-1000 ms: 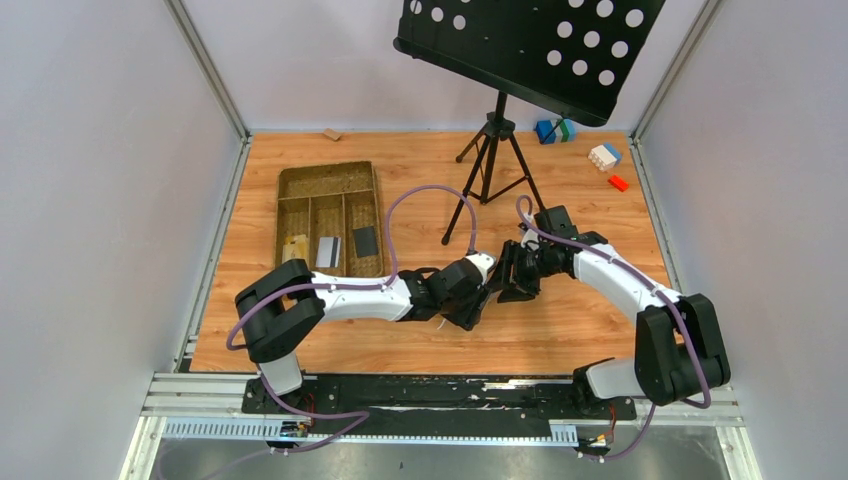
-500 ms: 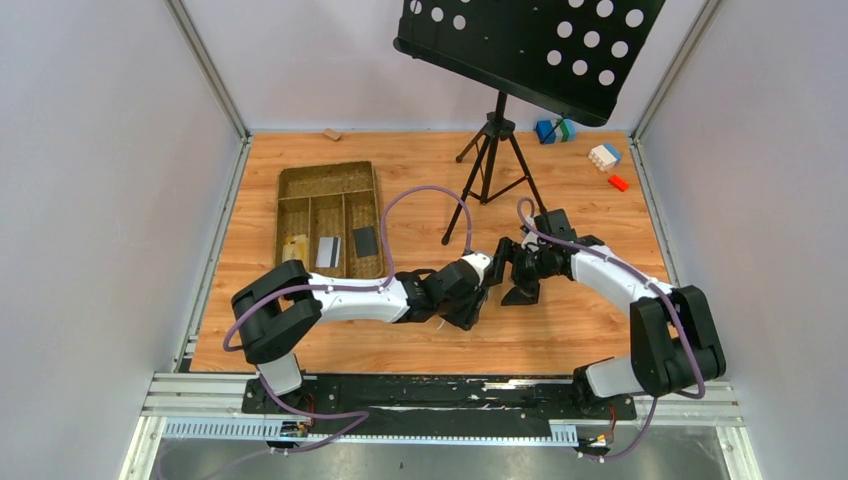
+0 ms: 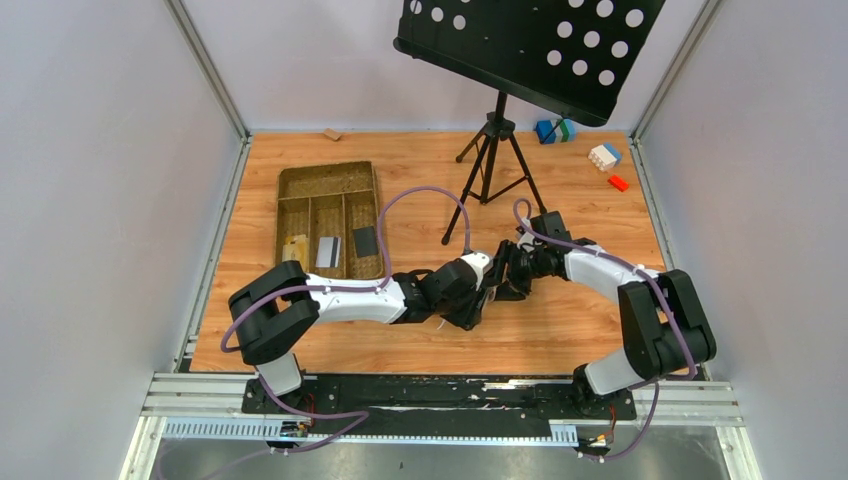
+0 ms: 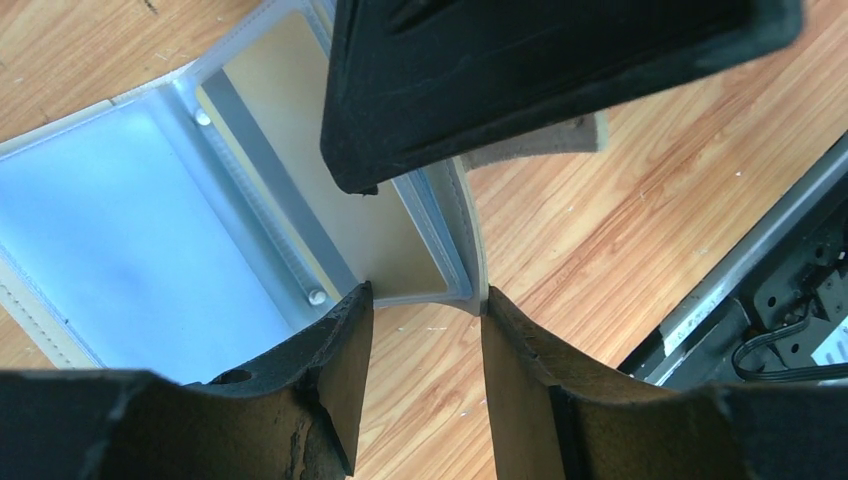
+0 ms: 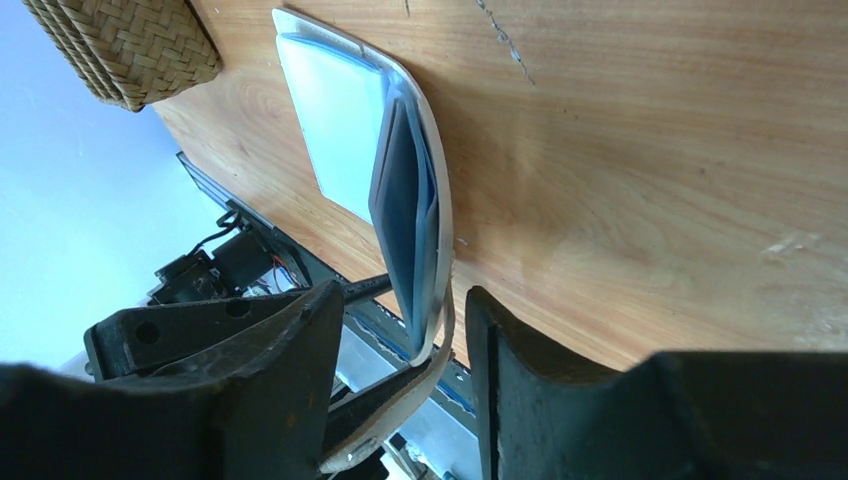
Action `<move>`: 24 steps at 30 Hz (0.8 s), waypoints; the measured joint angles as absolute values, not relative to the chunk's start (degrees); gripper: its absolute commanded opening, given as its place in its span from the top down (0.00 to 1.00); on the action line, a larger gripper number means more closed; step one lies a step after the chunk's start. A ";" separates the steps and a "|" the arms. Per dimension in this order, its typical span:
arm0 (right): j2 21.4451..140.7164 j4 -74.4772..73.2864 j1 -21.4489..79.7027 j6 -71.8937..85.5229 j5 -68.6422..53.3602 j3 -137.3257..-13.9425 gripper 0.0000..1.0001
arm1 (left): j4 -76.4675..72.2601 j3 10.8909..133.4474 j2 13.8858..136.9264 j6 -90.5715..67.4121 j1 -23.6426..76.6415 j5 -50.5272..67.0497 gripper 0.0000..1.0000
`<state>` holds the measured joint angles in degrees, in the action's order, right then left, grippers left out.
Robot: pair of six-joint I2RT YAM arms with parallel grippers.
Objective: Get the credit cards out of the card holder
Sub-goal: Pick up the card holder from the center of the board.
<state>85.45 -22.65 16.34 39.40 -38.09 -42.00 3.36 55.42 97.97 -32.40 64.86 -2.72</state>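
Open cream-beige folding card holder [image 5: 412, 190], frame centre
Its raised flap stands lengthwise inside the parted right gripper [image 5: 400, 310]; left gripper [image 4: 425, 300], jaws apart, straddles its corner, grip unclear

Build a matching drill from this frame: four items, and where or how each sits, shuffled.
Things:
1. card holder
2. silver-grey card
3. black card
4. toy blocks

Places or states:
A. right compartment of the woven tray
B. far right corner of the table
C. open, light blue inside showing
D. middle compartment of the tray

Pairs: 1-C, 2-D, 3-A, 4-B
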 measured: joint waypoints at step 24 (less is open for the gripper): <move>86.70 -22.24 16.40 34.87 -39.66 -41.65 1.00 | 1.80 50.48 83.90 -38.85 61.39 1.67 0.36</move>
<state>86.70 -22.24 16.40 34.87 -39.66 -41.65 1.80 50.48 83.90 -38.85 61.39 1.67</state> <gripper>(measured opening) 0.046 0.655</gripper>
